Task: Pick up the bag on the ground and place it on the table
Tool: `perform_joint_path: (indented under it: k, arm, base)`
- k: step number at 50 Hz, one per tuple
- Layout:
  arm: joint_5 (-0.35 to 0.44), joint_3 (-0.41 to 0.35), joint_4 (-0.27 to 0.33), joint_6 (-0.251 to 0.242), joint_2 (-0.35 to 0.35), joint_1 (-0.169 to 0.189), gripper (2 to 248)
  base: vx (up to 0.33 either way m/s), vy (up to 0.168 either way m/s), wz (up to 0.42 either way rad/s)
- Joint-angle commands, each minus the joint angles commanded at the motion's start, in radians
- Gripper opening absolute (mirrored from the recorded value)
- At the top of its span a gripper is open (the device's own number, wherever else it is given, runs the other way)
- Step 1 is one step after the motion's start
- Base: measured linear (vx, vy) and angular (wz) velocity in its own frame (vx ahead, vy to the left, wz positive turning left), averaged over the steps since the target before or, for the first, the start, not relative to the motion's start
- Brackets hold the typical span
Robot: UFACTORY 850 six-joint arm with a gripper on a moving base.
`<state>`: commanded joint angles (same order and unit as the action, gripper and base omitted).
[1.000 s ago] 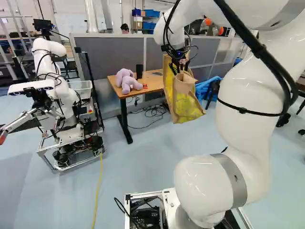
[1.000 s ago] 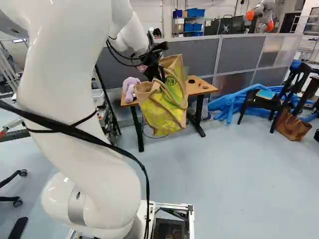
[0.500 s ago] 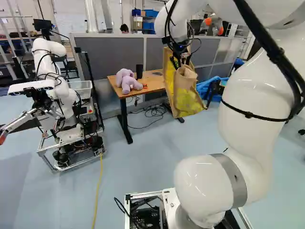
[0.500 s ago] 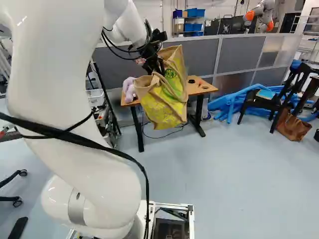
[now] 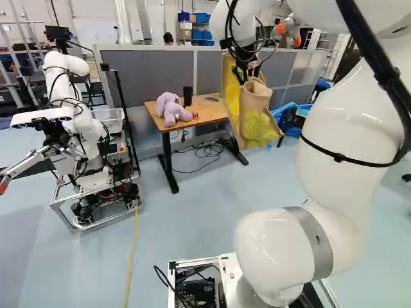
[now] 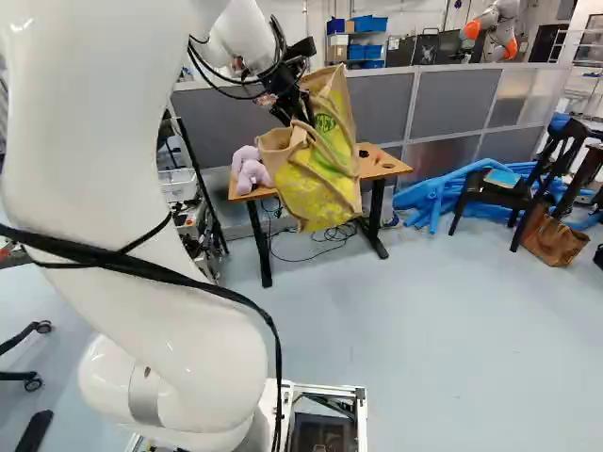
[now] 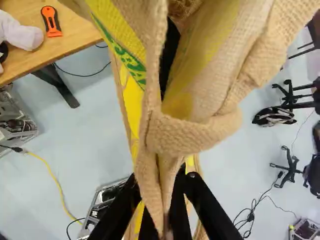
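In the left base view my gripper (image 5: pixel 244 72) is up beyond the table's right end, and the tan and yellow bag (image 5: pixel 252 115) hangs from it in the air. The right base view has the gripper (image 6: pixel 300 115) at the bag's top, with the bag (image 6: pixel 316 174) hiding part of the wooden table (image 6: pixel 382 162). Seen from the wrist, the gripper (image 7: pixel 161 192) is shut on a folded tan strap of the bag (image 7: pixel 195 132), one finger on either side. The table (image 7: pixel 75 37) lies beside the bag.
A purple plush toy (image 5: pixel 172 109), a black cup (image 5: pixel 187 96) and an orange-handled scraper (image 7: pixel 50 21) are on the table. Another robot (image 5: pixel 80 128) stands left of it. Grey partitions (image 5: pixel 151 77) run behind; a black chair (image 6: pixel 495 193) and blue tubes (image 6: pixel 429 196) are to the right.
My arm has risen and swung, carrying the bag with it: a little up in both base views, rightward in the left one. More of the table's legs shows below it. The base has stayed put.
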<state>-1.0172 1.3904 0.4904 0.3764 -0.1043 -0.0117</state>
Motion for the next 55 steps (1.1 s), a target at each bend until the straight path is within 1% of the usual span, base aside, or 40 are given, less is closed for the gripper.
perform_joint_path:
  k: [5,13,19,29,48,52,55]
  arm:
    - [-0.014,0.010,0.025,0.000,0.004,0.000,21]
    - [-0.070,0.022,0.074,0.000,0.015,0.000,21]
    - [-0.088,0.030,0.088,0.000,0.025,0.000,21]
    - [-0.094,0.040,0.092,0.000,0.038,0.000,21]
    - [-0.094,0.042,0.091,0.000,0.040,0.000,21]
    - [-0.094,0.042,0.081,0.000,0.040,0.000,21]
    - [-0.094,0.042,0.061,0.000,0.040,0.000,21]
  base:
    - [0.000,0.000,0.000]
    - [0.000,0.000,0.000]
    - [0.000,0.000,0.000]
    - [0.000,0.000,0.000]
    - [0.000,0.000,0.000]
    - [0.000,0.000,0.000]
    - [0.000,0.000,0.000]
